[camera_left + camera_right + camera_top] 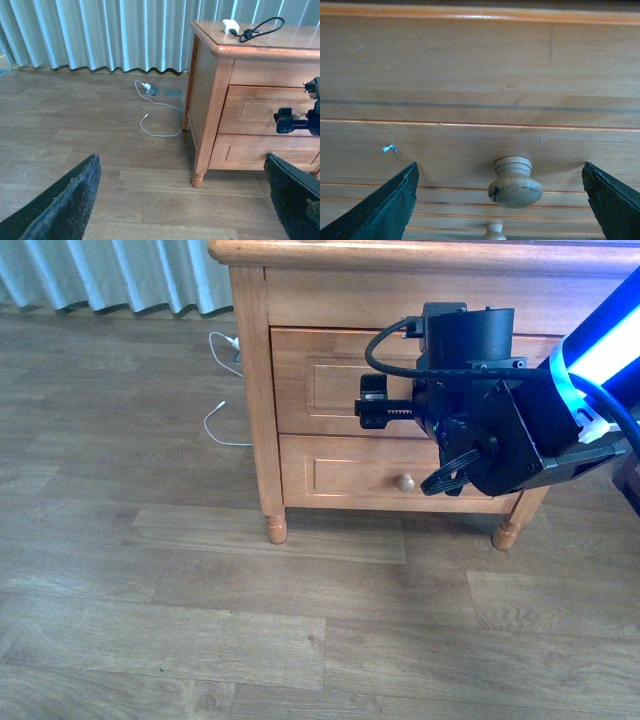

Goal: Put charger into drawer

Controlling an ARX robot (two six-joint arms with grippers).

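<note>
The charger [231, 26], a small white plug block with a black looped cable [260, 27], lies on top of the wooden nightstand [280, 42]. It is out of the front view. The upper drawer [325, 380] is shut; it also shows in the left wrist view [255, 111]. My right gripper [374, 405] is open right in front of it. In the right wrist view its round knob [515, 183] sits between the open fingers [385, 210] without touching them. My left gripper [182, 200] is open and empty over the floor, well left of the nightstand.
The lower drawer [340, 475] with its own knob [405, 482] is shut below. A thin white cable [157, 112] lies on the wood floor by the nightstand's left side, near a floor socket [152, 90]. Curtains [100, 30] hang behind.
</note>
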